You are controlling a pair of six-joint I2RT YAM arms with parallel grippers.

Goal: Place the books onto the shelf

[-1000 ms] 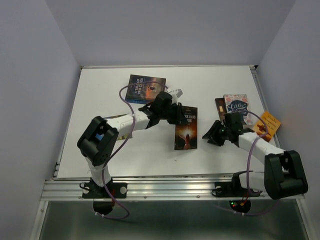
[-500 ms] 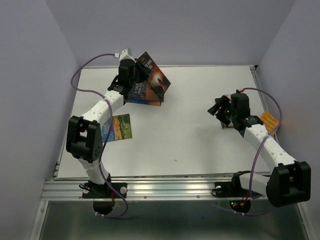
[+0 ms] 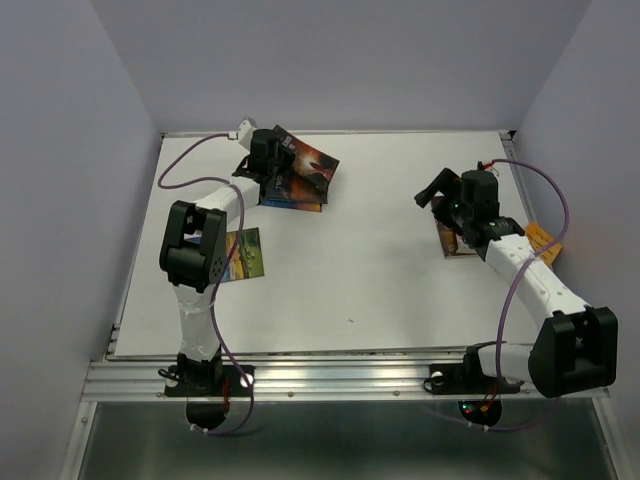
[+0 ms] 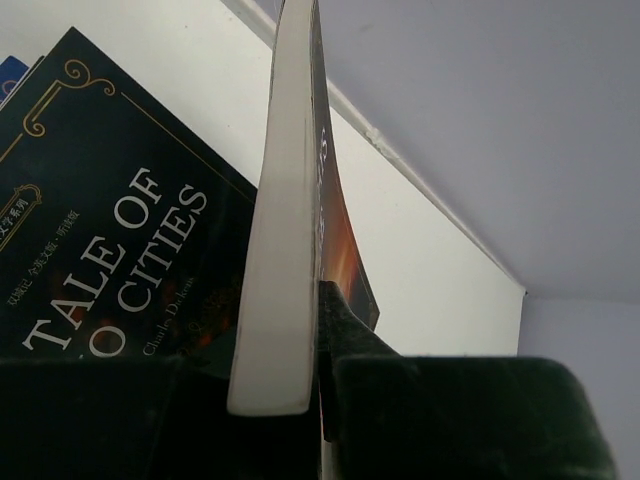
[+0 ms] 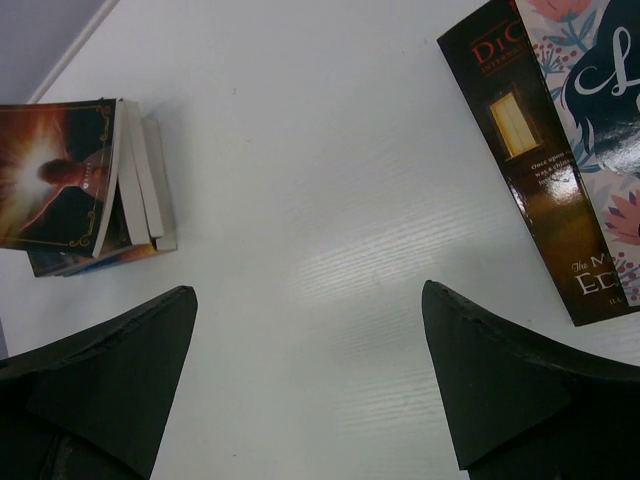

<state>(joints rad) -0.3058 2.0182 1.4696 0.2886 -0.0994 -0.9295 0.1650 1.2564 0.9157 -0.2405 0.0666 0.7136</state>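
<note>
Left gripper (image 4: pixel 320 372) is clamped on a fiery-covered book (image 3: pixel 312 166) tilted over the dark blue stack (image 3: pixel 292 193) at upper left, while the right gripper (image 5: pixel 310 300) gapes empty beside the brown book (image 5: pixel 530 170) and the green book (image 3: pixel 243 255) lies loose at left, so most books seem left to place, with no shelf in view.

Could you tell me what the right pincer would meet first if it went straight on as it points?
Probably bare table, beside the brown book, though depth is unclear.

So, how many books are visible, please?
7: held book in left gripper, two stacked books below, green book beside left arm, brown book and floral book by right gripper, orange book at right edge; more may hide.
</note>
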